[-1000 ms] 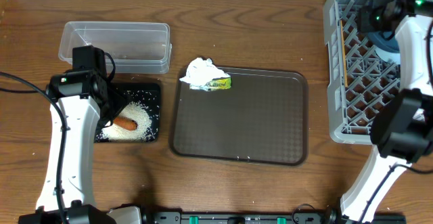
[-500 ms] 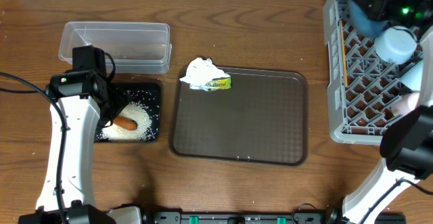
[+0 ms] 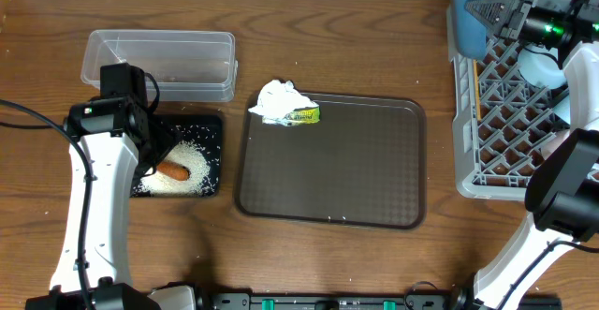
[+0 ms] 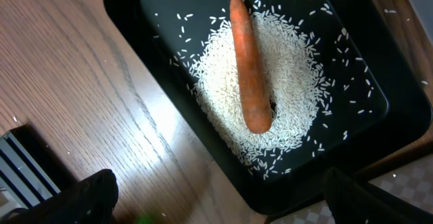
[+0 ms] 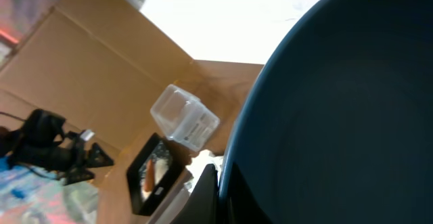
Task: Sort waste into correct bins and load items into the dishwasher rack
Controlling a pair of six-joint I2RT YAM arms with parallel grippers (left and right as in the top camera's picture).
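The carrot (image 4: 249,68) lies on the heap of rice (image 4: 270,95) in the black tray (image 4: 169,122), also seen from overhead (image 3: 211,132). My left gripper (image 4: 226,207) is open and empty high above the tray's left edge. The white tissue (image 3: 276,99) and yellow-green wrapper (image 3: 304,115) lie on the brown tray's far left corner. My right gripper (image 3: 494,15) is shut on the rim of the teal-blue bowl (image 3: 468,15), held on edge above the grey rack's (image 3: 463,123) far left corner. The bowl fills the right half of the right wrist view (image 5: 338,116). A pale round cup or small bowl (image 3: 538,66) sits in the rack.
The clear tub (image 3: 159,62) stands behind the black tray. The brown serving tray (image 3: 346,169) lies mid-table. Thin chopsticks (image 3: 479,81) seem to lie along the rack's left side. My right arm reaches over the rack's right side.
My right gripper has lifted the teal-blue bowl out of the rack, moved it left and tipped it on edge. A pale round dish now shows in the rack. The left arm is still.
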